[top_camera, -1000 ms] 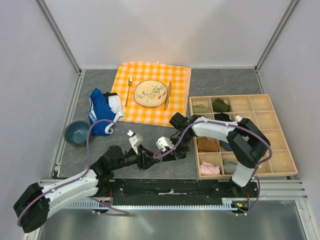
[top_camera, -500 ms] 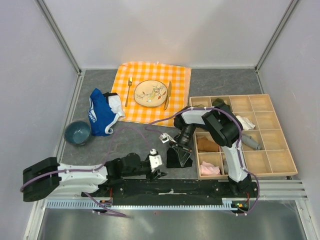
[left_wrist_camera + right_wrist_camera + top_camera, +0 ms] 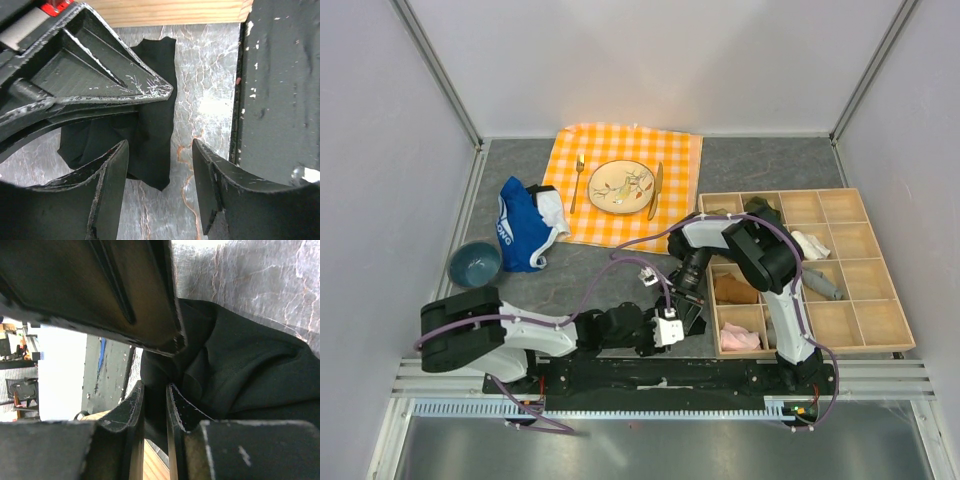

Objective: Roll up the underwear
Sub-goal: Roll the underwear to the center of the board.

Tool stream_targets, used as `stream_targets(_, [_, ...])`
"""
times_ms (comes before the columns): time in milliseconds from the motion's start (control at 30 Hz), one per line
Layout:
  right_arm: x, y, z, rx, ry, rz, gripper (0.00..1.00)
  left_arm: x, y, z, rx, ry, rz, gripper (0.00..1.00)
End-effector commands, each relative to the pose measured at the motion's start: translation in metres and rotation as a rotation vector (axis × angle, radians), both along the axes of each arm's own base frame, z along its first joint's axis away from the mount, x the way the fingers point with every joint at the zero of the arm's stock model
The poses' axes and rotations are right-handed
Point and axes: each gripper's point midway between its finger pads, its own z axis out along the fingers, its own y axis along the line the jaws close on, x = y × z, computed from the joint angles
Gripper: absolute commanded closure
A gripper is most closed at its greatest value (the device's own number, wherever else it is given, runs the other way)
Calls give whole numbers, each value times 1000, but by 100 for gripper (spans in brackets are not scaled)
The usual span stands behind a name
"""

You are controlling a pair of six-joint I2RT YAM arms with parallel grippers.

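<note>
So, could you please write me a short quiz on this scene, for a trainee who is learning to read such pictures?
1. True or false: the left fingers stand apart over the underwear and grip nothing.
2. What lies on the checked cloth?
A. a plate with a fork and a knife
B. a pink cloth
C. a wooden tray
3. Fill in: beside the blue garment, toward the left wall, stands a ___.

Key: 1 true; 2 A; 3 bowl.
</note>
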Motion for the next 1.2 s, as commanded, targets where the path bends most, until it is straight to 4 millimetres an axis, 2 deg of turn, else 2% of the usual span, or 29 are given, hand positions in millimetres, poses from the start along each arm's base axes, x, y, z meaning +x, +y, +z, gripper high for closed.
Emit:
stream_targets(0, [5,5,0,42,-19,12,85,13,-17,1,26,-79,-14,41])
stream_targets(67, [6,6,0,45,-22,11,85,18,-17,-7,56,-84,15,45])
stream_targets(133, [5,5,1,45,-24,14,85,21,-15,-12,81,-70,40,56])
stream_targets(167, [5,5,0,43,-23,15,84,20,-18,-13,85,-46,51,72])
stream_targets(267, [7,6,2,51,-38,12,79,13,-14,-23,119,36,74,98])
stream_targets(367, [20,9,11,71,-101,-15,73,8,-5,-32,155,166,146,98])
stream_targets(400, [35,13,20,114,-176,-41,71,3,-4,-32,154,213,147,98])
stream_targets(467, [50,12,28,96,-250,-96,63,-9,2,-37,151,341,190,98])
stream_targets(500, [72,16,41,145,-361,-139,60,-12,3,-36,143,375,202,98])
stream_targets(533, [80,11,42,111,-398,-182,53,-15,6,-37,133,432,238,98])
stream_targets(567, [89,10,46,112,-444,-211,52,-21,10,-40,131,477,237,98])
stream_targets(600, [108,9,58,147,-537,-256,51,-23,12,-41,125,511,247,98])
stream_targets(667, [118,1,63,131,-588,-309,50,-23,17,-44,124,587,294,98])
stream_targets(700, [130,-3,74,156,-637,-344,50,-28,18,-45,129,631,281,98])
stream_targets(733, [131,-7,76,158,-646,-361,51,-24,21,-47,128,681,322,98])
stream_targets(767, [133,-9,80,174,-660,-366,51,-28,22,-48,135,735,309,98])
stream_targets(800, [135,-13,91,206,-690,-375,52,-28,22,-48,132,770,311,98])
stream_targets(833, [128,-16,91,225,-686,-367,51,-21,26,-53,133,820,363,98])
stream_targets(867, [124,-17,95,254,-694,-356,52,-25,28,-52,135,874,354,98])
stream_targets(900, [118,-15,109,324,-738,-329,52,-24,26,-51,121,903,349,98])
stream_targets(967, [105,-17,113,377,-748,-301,52,-21,31,-54,110,990,386,98])
stream_targets(1000, [99,-16,124,434,-772,-281,53,-20,32,-55,108,1022,394,98])
stream_targets(1100, [76,-13,122,490,-767,-207,55,-14,34,-61,111,1118,437,97])
stream_targets(1167, [61,-10,110,472,-751,-152,58,-11,34,-66,134,1172,457,97])
